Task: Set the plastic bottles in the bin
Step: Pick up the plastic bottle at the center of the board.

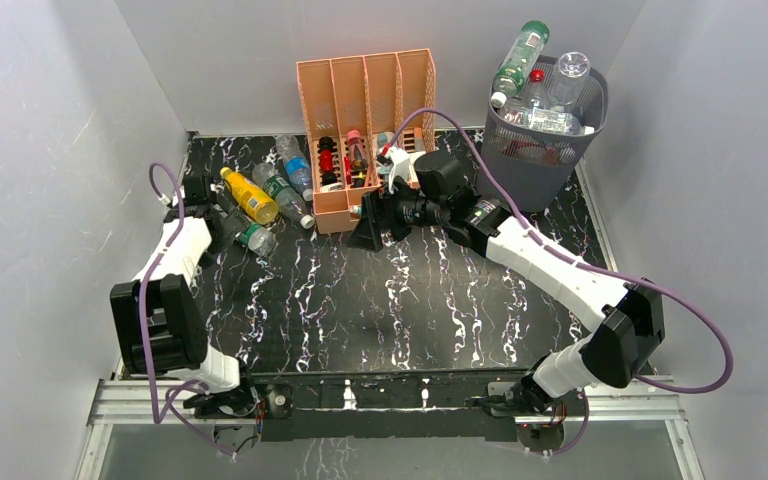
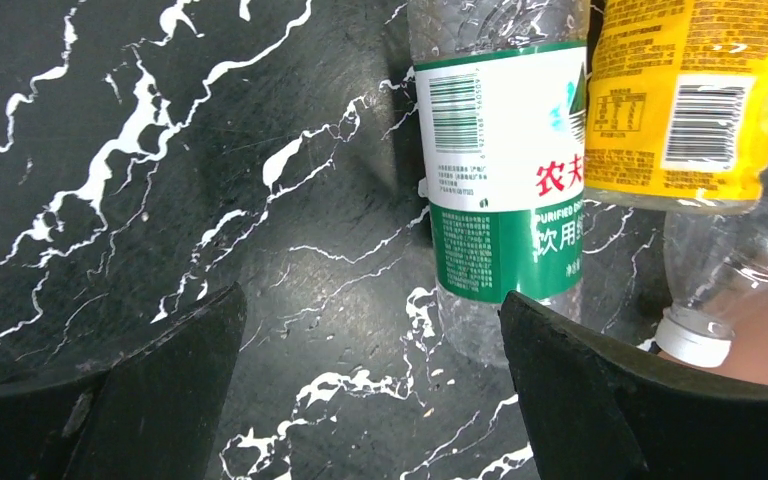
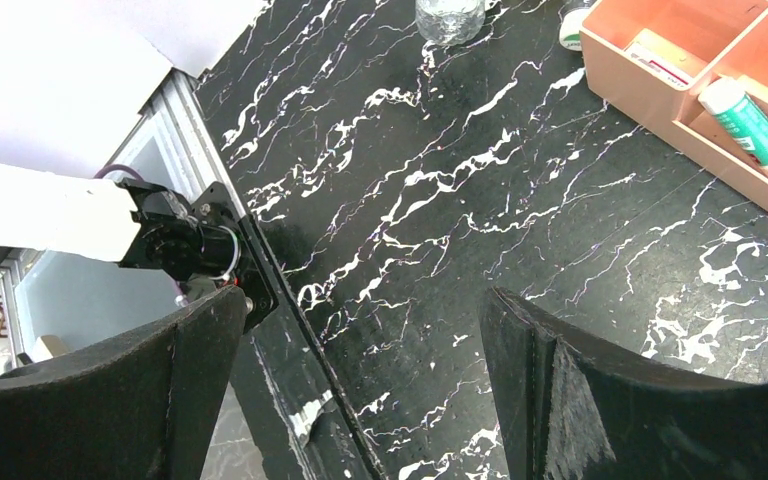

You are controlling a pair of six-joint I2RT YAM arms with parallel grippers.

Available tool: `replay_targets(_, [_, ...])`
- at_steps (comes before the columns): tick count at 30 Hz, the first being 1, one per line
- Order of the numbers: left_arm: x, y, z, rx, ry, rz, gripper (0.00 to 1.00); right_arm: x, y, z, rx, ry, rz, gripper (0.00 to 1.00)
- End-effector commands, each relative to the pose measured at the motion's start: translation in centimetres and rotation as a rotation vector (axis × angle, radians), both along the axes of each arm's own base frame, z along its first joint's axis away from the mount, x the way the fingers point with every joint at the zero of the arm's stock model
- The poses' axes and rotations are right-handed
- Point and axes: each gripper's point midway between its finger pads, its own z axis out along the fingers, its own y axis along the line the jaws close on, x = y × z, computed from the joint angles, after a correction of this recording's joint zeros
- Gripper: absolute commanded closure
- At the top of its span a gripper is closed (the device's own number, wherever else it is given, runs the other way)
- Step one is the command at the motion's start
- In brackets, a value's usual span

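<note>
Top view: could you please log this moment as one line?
left tool open, at green-label bottle | right tool open, empty | bin holds several bottles

Dark grey round mesh bin (image 1: 545, 165) is standing upright at the far right corner of the desk (image 1: 390, 300), tapering downward. Plastic bottles are poking above its rim: a green bottle (image 1: 520, 58) leaning out to the left, a clear bottle (image 1: 568, 78) standing on end, and another clear bottle (image 1: 550, 120) lying across.

Four more are lying on their sides at the far left:
- yellow bottle (image 1: 250, 198), orange cap
- clear white-capped bottle (image 1: 282, 190), just beside the yellow
- blue-labelled clear bottle (image 1: 297, 165), farthest back
- clear bottle with green-and-white label (image 2: 505, 170), nearest
</note>
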Motion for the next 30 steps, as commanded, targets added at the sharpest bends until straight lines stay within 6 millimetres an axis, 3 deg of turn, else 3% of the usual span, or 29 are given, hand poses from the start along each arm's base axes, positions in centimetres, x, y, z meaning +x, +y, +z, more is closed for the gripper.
replay_targets(1, [1.4,0.1,0.0,-0.008,-0.030,0.005,0.02,0.4,0.6,1.0,0.032,-0.028,-0.005,0.02])
replay_targets(15, [3.8,0.0,-2.3,-0.037,-0.038,0.012,0.02,0.3,0.8,0.0,0.038,0.008,-0.009,0.02])
replay_targets(25, [5.9,-0.8,-1.4,-0.091,-0.154,0.022,0.02,0.2,0.9,-0.6,0.035,0.026,-0.005,0.02])
replay_targets(30, [6.8,-0.7,-2.4,-0.102,-0.131,0.030,0.02,0.1,1.1,-0.9,0.040,0.038,0.000,0.02])
